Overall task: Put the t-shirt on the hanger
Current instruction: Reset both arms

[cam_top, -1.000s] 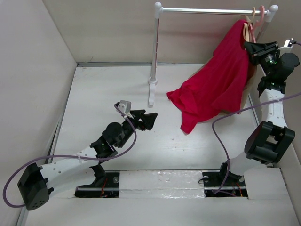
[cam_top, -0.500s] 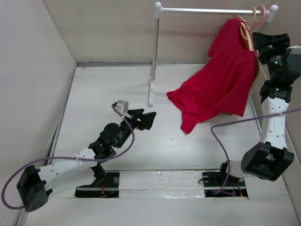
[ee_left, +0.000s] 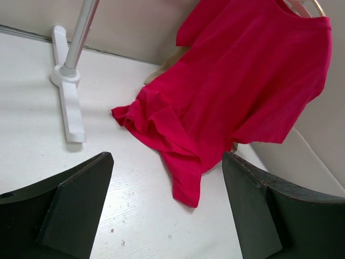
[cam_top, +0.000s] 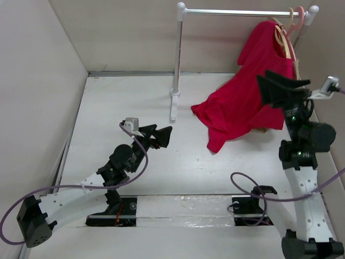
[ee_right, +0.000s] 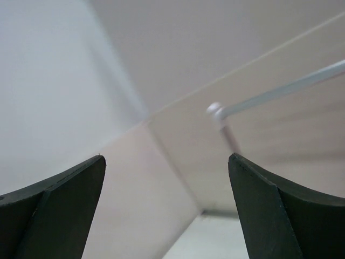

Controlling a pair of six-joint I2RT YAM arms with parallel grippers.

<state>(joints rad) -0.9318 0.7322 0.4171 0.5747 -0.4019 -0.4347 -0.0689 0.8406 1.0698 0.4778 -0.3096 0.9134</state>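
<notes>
The red t-shirt [cam_top: 253, 91] hangs by its neck on the beige hanger [cam_top: 284, 40], which hooks over the rail at the top right. Its lower part trails onto the table [cam_top: 135, 91]. In the left wrist view the t-shirt [ee_left: 237, 91] fills the upper right, with the hanger [ee_left: 308, 6] just showing at its collar. My right gripper [cam_top: 262, 89] stands open in front of the shirt, holding nothing; its wrist view shows walls and the end of the rack's rail between the fingers [ee_right: 167, 205]. My left gripper [cam_top: 166, 136] is open and empty over the table, left of the shirt's lowest corner [ee_left: 167, 216].
A white clothes rack has its post [cam_top: 177, 54] and foot [ee_left: 67, 102] at mid-table and its rail [cam_top: 237, 12] running right. A pink hanger [cam_top: 296, 16] hangs beside the beige one. Walls close in the table at left, back and right.
My right gripper opened wide, let go near the collar and drew back up and toward me. The shirt now hangs freely on the hanger. The left arm slid slightly left.
</notes>
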